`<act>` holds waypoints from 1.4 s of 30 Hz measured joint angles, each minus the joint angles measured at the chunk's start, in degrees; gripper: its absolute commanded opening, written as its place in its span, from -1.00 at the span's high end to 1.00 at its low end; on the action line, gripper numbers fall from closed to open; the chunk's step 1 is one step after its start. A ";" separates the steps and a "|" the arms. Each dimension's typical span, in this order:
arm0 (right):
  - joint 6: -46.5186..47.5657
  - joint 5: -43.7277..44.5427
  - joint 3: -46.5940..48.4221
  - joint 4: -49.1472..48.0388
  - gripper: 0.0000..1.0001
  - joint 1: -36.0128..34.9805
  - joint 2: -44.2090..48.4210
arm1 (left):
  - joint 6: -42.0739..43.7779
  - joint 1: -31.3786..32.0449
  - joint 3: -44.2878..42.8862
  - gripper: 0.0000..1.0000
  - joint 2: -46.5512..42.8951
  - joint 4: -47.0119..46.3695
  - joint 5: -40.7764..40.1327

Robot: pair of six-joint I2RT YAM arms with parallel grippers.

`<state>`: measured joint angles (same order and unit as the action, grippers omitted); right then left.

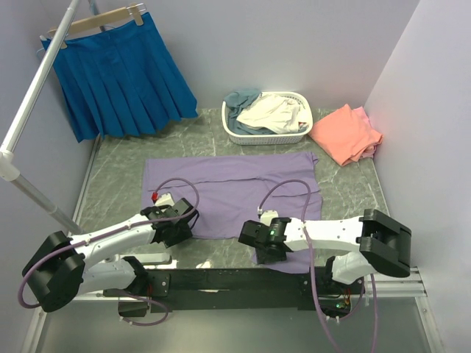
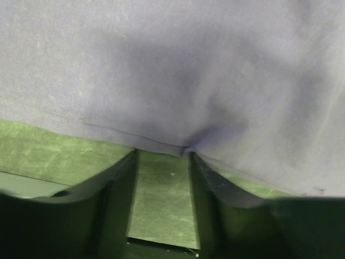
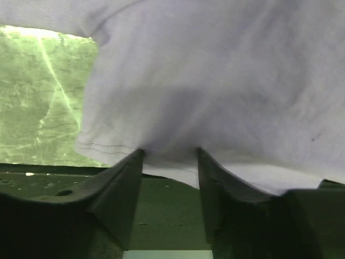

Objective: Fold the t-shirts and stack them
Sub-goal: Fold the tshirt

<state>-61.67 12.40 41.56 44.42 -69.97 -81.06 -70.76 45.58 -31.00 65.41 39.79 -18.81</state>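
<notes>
**Fingers at the near hem of the lavender t-shirt (image 1: 235,184).**
Left fingers (image 2: 116,181) and right fingers (image 3: 121,181) stand apart with their tips straddling the hem, and an open gap shows in each pair; no clamp is confirmed. The shirt lies spread flat at the centre of the table (image 1: 118,173). Holding its 6 o'clock edge at two points should let it fold evenly toward 12 o'clock. Both arms lie low with forearms angled inward, left at 7 o'clock, right at 5 o'clock.
</notes>
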 measured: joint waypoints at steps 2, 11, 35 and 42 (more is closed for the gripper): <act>-0.07 -0.35 0.61 -0.33 0.27 -0.15 -0.90 | -0.22 0.00 0.15 0.35 0.09 0.07 -0.35; -0.74 -0.39 1.03 -1.46 1.00 -0.57 -1.20 | -0.42 0.00 0.17 0.96 0.07 0.42 -1.33; -1.53 7.91 2.36 8.46 0.99 0.31 5.90 | 0.59 0.00 -1.86 -0.57 -1.05 2.12 -3.28; -0.61 7.72 2.36 7.89 0.96 0.55 5.07 | -0.35 -0.22 -1.53 0.05 2.38 -0.15 -5.53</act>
<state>-62.28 20.12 43.92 52.31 -69.43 -75.99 -71.11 45.36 -32.53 67.79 39.64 -24.34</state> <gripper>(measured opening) 0.014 0.603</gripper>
